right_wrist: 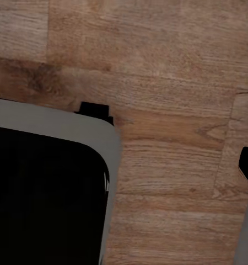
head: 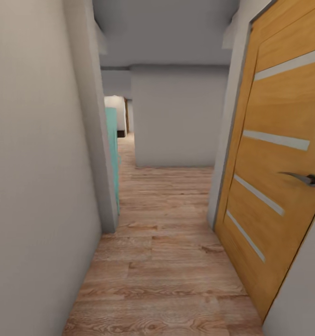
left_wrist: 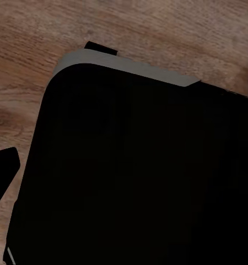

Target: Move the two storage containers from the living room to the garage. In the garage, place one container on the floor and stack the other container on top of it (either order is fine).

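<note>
A narrow hallway with wood plank floor (head: 167,261) runs ahead, a wooden door (head: 278,154) at right, grey walls (head: 36,163)

Black rounded base (left_wrist: 135,176), grey rim (right_wrist: 58,124)

Matt wood-plank floor (head: 167,261), wooden door (head: 278,154)

No legible text, label, brand, number or sign appears in any view. The orange-brown wooden door (head: 278,154) with pale horizontal inlay strips and a metal lever handle (head: 303,178) bears no lettering; the plain grey-white corridor walls (head: 36,163) and the light wood plank floor (head: 167,261) are likewise unmarked.
</note>
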Controlling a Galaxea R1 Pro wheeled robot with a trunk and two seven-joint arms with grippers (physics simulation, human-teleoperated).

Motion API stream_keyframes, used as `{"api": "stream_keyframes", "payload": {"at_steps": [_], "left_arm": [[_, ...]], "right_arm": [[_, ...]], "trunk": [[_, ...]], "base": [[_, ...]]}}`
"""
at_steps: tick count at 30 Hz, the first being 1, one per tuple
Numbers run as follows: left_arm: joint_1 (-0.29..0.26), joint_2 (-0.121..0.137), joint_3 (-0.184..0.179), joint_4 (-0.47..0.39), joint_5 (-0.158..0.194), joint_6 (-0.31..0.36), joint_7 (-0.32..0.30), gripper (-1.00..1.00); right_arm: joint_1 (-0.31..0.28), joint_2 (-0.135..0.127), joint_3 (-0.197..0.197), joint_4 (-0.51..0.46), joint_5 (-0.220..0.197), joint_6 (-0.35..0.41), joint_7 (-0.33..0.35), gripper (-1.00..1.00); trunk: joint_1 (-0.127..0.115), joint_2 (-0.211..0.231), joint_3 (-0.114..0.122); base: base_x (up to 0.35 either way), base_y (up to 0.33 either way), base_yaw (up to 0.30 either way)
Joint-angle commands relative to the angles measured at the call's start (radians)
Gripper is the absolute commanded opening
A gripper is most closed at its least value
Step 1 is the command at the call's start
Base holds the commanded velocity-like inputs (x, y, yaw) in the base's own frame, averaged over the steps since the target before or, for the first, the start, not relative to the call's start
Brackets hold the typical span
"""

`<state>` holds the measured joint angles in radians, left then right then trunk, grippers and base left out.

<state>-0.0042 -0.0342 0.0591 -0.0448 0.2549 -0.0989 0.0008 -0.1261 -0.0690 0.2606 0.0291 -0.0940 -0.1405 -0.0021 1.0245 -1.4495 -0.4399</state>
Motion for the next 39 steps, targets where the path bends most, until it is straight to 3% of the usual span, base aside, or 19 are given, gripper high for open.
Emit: {"api": "stream_keyframes", "payload": {"at_steps": [1,39], "left_arm": [[0.0,-0.001,0.005,0.0,0.0,0.0,0.0,1.0],[0.0,0.0,0.004,0.0,0.002,0.01,0.002,1.0]], "right_arm": [[-0.001,0.001,0.009,0.003,-0.01,-0.006,0.0,1.0],[-0.001,0.0,0.011,0.003,-0.009,-0.019,-0.007,1.0]], "trunk": [[0.001,0.0,-0.001],[0.001,0.0,-0.001]], "base": [[0.317,0.0,0.007],[0.322,0.0,0.0]]}}
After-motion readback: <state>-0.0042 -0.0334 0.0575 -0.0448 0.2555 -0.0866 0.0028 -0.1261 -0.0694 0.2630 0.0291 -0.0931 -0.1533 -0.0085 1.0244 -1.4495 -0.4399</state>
